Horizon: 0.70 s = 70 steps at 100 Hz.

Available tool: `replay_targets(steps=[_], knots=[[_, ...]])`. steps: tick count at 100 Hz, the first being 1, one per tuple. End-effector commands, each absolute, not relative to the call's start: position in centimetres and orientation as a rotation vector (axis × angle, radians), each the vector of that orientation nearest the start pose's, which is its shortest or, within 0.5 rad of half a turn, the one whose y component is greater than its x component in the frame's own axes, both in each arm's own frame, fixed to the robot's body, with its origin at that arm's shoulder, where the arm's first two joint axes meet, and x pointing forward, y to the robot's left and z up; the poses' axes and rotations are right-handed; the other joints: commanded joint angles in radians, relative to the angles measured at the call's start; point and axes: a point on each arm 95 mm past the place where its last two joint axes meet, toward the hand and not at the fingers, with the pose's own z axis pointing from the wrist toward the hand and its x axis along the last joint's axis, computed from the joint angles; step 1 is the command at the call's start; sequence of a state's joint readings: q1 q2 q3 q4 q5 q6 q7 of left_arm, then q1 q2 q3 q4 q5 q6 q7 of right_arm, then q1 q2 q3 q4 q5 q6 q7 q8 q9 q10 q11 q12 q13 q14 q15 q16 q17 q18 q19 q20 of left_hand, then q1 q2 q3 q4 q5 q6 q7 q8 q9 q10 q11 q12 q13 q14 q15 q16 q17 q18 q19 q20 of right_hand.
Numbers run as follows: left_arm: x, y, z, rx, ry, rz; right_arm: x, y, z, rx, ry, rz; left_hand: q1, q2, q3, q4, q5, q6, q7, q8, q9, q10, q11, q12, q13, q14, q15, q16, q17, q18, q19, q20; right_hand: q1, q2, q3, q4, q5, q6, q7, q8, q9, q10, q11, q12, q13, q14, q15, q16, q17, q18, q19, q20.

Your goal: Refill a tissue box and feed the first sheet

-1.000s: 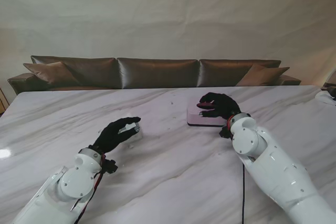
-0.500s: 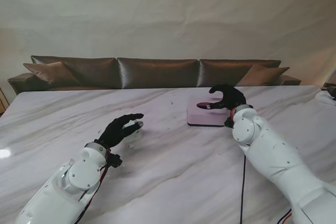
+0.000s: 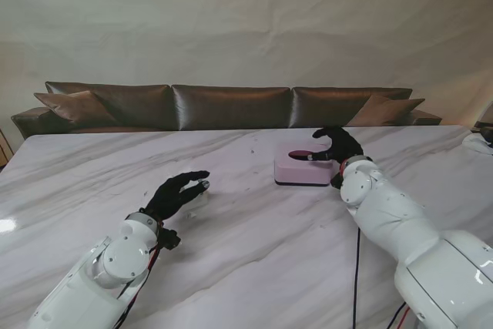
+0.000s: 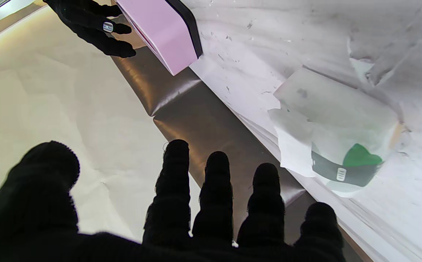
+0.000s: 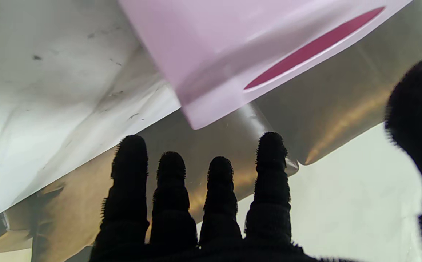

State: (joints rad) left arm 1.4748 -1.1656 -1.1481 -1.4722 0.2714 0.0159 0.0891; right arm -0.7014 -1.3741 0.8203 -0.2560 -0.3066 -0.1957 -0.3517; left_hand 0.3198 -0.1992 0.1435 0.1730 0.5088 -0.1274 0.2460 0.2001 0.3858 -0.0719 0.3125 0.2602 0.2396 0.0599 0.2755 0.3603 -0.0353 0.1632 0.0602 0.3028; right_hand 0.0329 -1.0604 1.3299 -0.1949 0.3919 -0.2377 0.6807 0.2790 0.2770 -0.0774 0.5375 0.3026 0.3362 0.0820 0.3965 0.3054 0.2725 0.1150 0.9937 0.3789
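A pink tissue box [image 3: 303, 169] with a dark red slot on top is seen lying flat on the marble counter [image 3: 254, 244], right of centre and farther from me. The right hand [image 3: 335, 145] is held over the box's right end, fingers spread and curved, nothing grasped. A plastic-wrapped tissue pack [image 3: 194, 194] is set well apart on the left. The left hand [image 3: 174, 193] is poised just beside the pack, fingers apart and empty. A brown sofa [image 3: 223, 106] is seen beyond the counter.
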Motion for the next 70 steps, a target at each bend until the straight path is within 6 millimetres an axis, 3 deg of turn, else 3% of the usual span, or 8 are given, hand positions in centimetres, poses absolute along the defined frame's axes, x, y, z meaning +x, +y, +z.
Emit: replay_targets(steps=[1, 18, 50, 70], knots=[[42.2, -2.0, -34.3, -1.928, 1.009, -1.875, 58.9, -5.5, -34.7, 1.695, 0.976, 1.516, -0.016, 0.034, -0.040, -0.026, -0.020, 0.003, 0.016, 0.001, -0.042, -0.016, 0.003, 0.005, -0.010, -0.010, 0.002, 0.015, -0.025, 0.017, 0.388, 0.021, -0.012, -0.027, 0.018, -0.012, -0.021, -0.017, 0.020, -0.010, -0.040, -0.010, 0.010, -0.012, 0.005, 0.007, 0.026, -0.001, 0.023, 0.008, 0.043, 0.036], [42.2, -1.9, -34.4, -1.935, 1.009, -1.870, 58.6, -5.1, -35.3, 1.723, 1.000, 1.531, -0.014, 0.037, -0.041, -0.026, -0.015, 0.002, 0.021, 0.003, -0.040, -0.015, 0.004, 0.006, -0.010, -0.010, 0.002, 0.016, -0.025, 0.016, 0.387, 0.026, -0.004, -0.019, 0.015, -0.009, -0.006, -0.011, 0.032, -0.011, -0.019, 0.023, 0.035, -0.004, 0.085, 0.029, 0.060, 0.017, 0.073, -0.007, 0.085, 0.069], [42.2, -1.8, -34.7, -1.948, 0.995, -1.868, 58.0, -4.4, -36.4, 1.758, 1.061, 1.544, -0.011, 0.040, -0.043, -0.026, -0.005, 0.000, 0.039, 0.013, -0.037, -0.013, 0.006, 0.007, -0.010, -0.005, 0.003, 0.018, -0.025, 0.025, 0.387, 0.037, 0.028, -0.016, 0.011, -0.001, 0.018, -0.002, 0.040, -0.009, 0.018, 0.021, 0.036, -0.005, 0.165, 0.040, 0.067, 0.029, 0.102, -0.008, 0.120, 0.093], [42.1, -1.7, -34.9, -1.957, 0.988, -1.865, 57.9, -3.6, -36.6, 1.733, 1.094, 1.567, -0.008, 0.043, -0.044, -0.026, -0.004, 0.000, 0.046, 0.017, -0.036, -0.013, 0.006, 0.007, -0.009, -0.005, 0.003, 0.020, -0.026, 0.028, 0.391, 0.045, 0.043, -0.011, 0.005, 0.005, 0.017, 0.006, 0.044, -0.008, 0.047, 0.025, 0.049, 0.005, 0.264, 0.017, 0.161, 0.108, 0.129, -0.029, 0.175, 0.133]])
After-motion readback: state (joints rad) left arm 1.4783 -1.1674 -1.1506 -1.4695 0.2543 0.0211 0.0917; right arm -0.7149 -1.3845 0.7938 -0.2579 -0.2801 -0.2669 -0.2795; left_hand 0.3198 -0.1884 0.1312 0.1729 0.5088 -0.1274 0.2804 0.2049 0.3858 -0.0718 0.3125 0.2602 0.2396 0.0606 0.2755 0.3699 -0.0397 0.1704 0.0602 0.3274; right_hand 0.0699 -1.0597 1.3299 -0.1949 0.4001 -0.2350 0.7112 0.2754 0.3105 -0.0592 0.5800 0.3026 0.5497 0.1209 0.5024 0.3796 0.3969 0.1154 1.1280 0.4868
